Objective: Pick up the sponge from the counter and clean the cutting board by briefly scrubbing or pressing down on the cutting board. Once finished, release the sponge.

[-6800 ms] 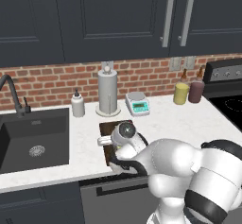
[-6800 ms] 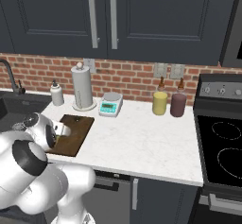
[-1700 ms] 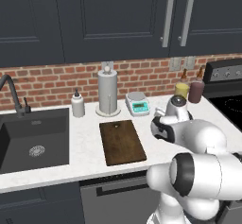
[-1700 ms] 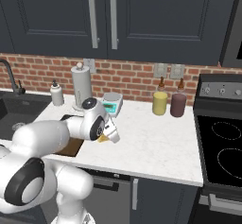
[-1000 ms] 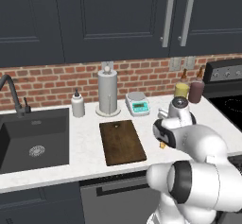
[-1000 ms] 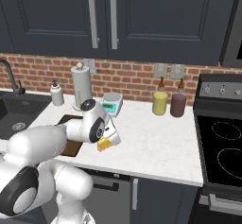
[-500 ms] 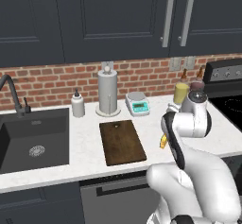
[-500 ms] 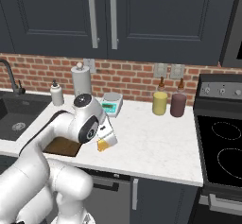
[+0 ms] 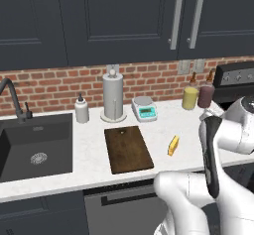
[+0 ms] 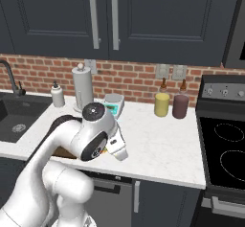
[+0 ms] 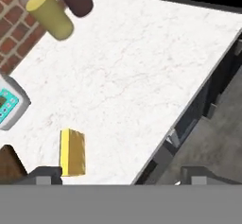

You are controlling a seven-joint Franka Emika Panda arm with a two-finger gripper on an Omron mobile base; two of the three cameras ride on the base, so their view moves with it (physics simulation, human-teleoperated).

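Sponge [image 9: 172,145] lies on the counter [image 9: 94,157], free of any grip — just right of the cutting board [image 9: 127,148], apart from it, w/ a strip of white stone between. It sits up on a long edge, yellow side showing in hand view [image 11: 72,152]; grey-green face not made out.

Board lies flat beside the sink [image 9: 33,145], hole end toward the brick wall, nothing on it. Judgement: sponge off the board & unheld fits the release step, so task looks at or near its end.

Gripper: jaws spread wide, nothing between them; in hand view the fingertips [image 11: 45,175] straddle bare counter, sponge next to one tip but not between them. Hand seems raised above the counter edge.

Further out — digital scale [image 9: 145,108] behind board, paper towel roll [image 9: 112,97] & soap bottle [image 9: 81,110] by the wall; yellow jar [image 9: 190,97] & dark jar [image 9: 205,95] off right, well apart from the sponge. None in the way.
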